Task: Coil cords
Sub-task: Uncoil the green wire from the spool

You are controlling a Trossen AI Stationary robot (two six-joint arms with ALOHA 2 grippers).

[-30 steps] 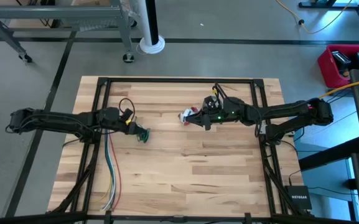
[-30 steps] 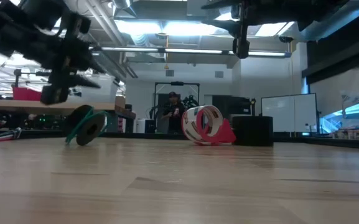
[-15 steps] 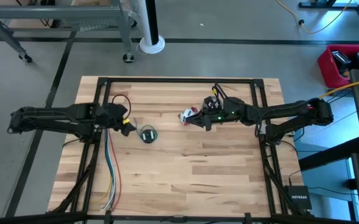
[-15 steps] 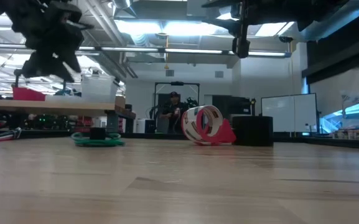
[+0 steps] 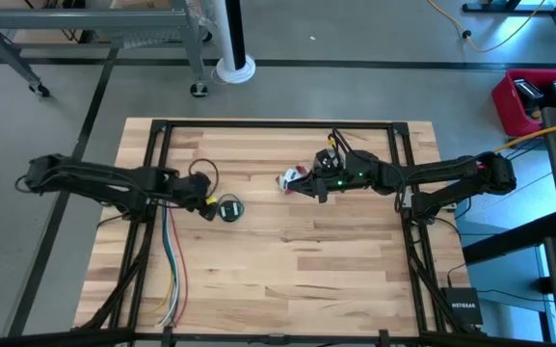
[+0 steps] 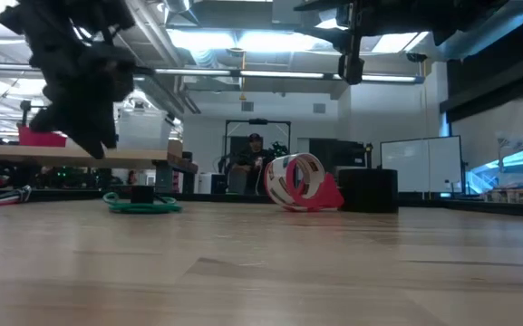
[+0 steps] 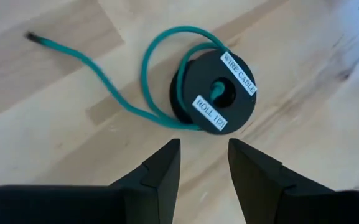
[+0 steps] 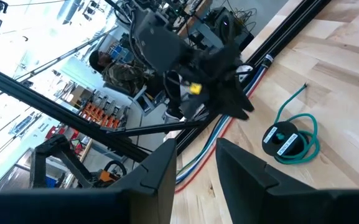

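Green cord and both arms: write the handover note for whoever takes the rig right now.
Left gripper: open, empty, hovering just short of the cord, not touching it.
Right gripper: open, empty, waiting above the table's middle next to the tape roll.
Cord: lies flat on the table, green wire looped around its black round end piece; one loose tail runs off across the wood.
Done: the bundle is mostly coiled and set down.
Left: tuck in the loose tail, probably with the left gripper.
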